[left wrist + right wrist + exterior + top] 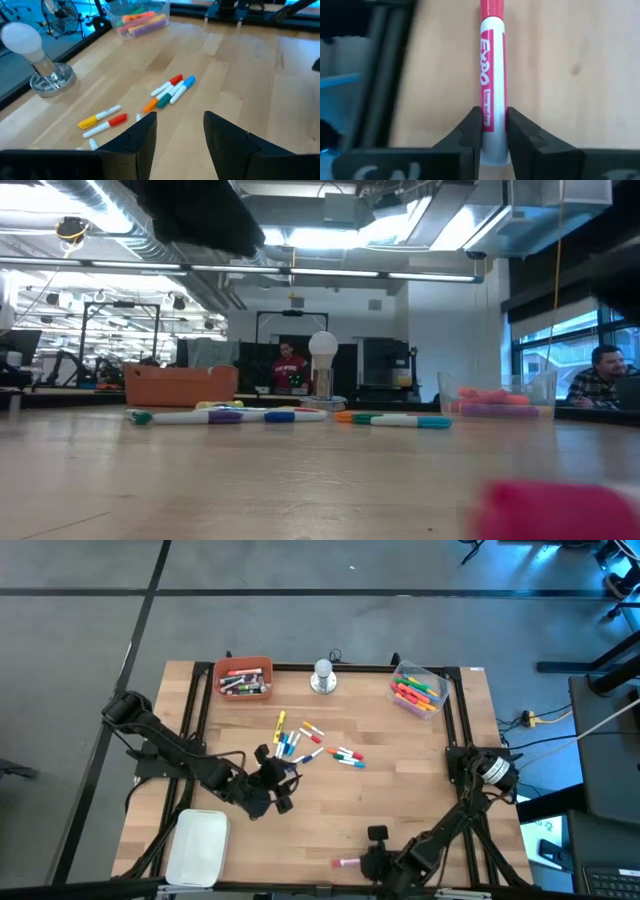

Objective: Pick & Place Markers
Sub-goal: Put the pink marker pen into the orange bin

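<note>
Where table ends, right gripper (493, 131) pinching pink marker (493, 65) (lying flat)

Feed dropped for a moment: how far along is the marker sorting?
Done: markers fill the orange bin and clear bin. In hand: the right gripper is shut on a pink marker. Left: about a dozen loose markers mid-table; the left gripper is open near them.

Inspector: Where do the thin capped markers (300, 743) lie?
Clerk: Scattered flat at mid-desk, caps on, colours mixed. One pink-capped, white-bodied marker (492, 75) lies flat at the near edge, pinched between the right gripper (492, 132) fingers.
</note>
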Tool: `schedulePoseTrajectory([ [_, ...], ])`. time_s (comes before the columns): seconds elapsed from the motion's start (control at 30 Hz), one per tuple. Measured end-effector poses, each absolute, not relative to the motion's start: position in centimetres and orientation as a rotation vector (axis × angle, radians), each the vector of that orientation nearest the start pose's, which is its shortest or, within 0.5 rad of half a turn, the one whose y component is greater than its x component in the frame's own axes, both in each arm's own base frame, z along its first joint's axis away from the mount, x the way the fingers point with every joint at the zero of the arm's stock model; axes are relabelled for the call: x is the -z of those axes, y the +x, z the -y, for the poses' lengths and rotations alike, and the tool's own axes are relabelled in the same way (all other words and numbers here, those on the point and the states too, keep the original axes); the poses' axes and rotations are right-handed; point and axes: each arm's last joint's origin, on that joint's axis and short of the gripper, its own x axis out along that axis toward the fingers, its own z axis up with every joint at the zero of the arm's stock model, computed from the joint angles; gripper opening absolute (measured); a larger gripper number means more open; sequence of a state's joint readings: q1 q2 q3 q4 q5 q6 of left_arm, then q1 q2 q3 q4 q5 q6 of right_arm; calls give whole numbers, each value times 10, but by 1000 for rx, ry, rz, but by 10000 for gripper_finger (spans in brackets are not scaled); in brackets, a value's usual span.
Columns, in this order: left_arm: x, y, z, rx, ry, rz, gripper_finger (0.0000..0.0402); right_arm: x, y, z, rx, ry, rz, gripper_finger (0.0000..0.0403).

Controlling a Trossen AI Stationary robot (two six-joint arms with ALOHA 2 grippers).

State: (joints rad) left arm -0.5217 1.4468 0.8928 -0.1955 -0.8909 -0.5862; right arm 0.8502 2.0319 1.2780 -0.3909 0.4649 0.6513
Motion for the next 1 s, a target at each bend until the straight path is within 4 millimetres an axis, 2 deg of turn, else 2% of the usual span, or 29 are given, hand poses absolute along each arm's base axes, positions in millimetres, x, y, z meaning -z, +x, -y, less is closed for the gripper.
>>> schedulePoseTrajectory([
  [0.13,-204,276,133,-493,-20,-479,157,-130,283,-272,61,-156,-930,68],
  [0.27,-180,291,141,-514,25,-461,157,-133,291,-242,214,-258,-965,68],
  [0.4,-175,303,147,-443,59,-419,157,-142,294,-210,326,-281,-1022,68],
  [0.5,-176,309,143,-354,116,-452,157,-143,294,-181,320,-261,-1036,69],
  [0.6,-176,317,126,-293,181,-503,157,-137,300,-152,154,-137,-1022,70],
  [0.73,-170,337,90,-77,131,-561,157,-125,310,-117,-38,58,-926,71],
  [0.87,-157,352,56,142,13,-578,157,-119,313,-94,-25,122,-920,71],
  [1.0,-139,356,40,218,-16,-651,157,-120,318,-82,34,117,-908,72],
])
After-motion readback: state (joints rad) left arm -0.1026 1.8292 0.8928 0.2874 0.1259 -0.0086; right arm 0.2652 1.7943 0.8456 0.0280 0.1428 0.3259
